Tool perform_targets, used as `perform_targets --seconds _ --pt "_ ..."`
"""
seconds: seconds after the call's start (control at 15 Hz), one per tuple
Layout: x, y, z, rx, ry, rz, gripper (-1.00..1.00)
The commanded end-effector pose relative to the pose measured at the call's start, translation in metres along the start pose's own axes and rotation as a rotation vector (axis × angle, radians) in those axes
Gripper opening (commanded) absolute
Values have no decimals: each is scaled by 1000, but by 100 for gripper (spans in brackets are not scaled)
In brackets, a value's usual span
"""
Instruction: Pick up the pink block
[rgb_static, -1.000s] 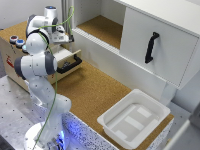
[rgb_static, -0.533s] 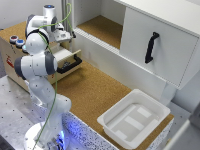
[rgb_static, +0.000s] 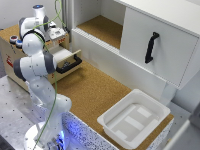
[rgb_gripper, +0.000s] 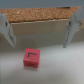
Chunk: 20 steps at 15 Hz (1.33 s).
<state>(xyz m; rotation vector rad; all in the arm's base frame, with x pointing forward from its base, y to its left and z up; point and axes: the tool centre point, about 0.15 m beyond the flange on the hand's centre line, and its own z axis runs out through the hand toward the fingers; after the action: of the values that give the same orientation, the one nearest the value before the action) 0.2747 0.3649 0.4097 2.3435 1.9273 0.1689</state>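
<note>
Wrist view: gripper (rgb_gripper: 38, 30) wide open, fingers (rgb_gripper: 4, 29) spread far apart, holding nothing. Pink block (rgb_gripper: 32, 57) on pale surface below, between the finger lines but clear of both, not touched; dark L-shaped mark on top face. Cork strip (rgb_gripper: 39, 15) along far edge of that surface. Exterior view: white arm (rgb_static: 34, 62) reaching over open drawer (rgb_static: 65, 59) with black handle, at exterior view's left; gripper visible, block hidden there by arm. White bin (rgb_static: 134, 119) at cork desk (rgb_static: 95, 92) edge, exterior view's right. White cabinet (rgb_static: 155, 40) with black handle behind.
</note>
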Motion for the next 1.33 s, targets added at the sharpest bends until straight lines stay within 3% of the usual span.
perform_targets --seconds 0.0,0.47,0.93,1.13,1.2,1.27 --pt "-5 -26 33 4 149 43 100" --pt "-16 -13 62 23 228 81 100" --pt "-5 -17 82 73 221 49 100" --pt "2 -14 86 85 169 36 100" --pt "2 -14 89 93 137 36 -100" --pt "2 -15 91 99 134 34 -100"
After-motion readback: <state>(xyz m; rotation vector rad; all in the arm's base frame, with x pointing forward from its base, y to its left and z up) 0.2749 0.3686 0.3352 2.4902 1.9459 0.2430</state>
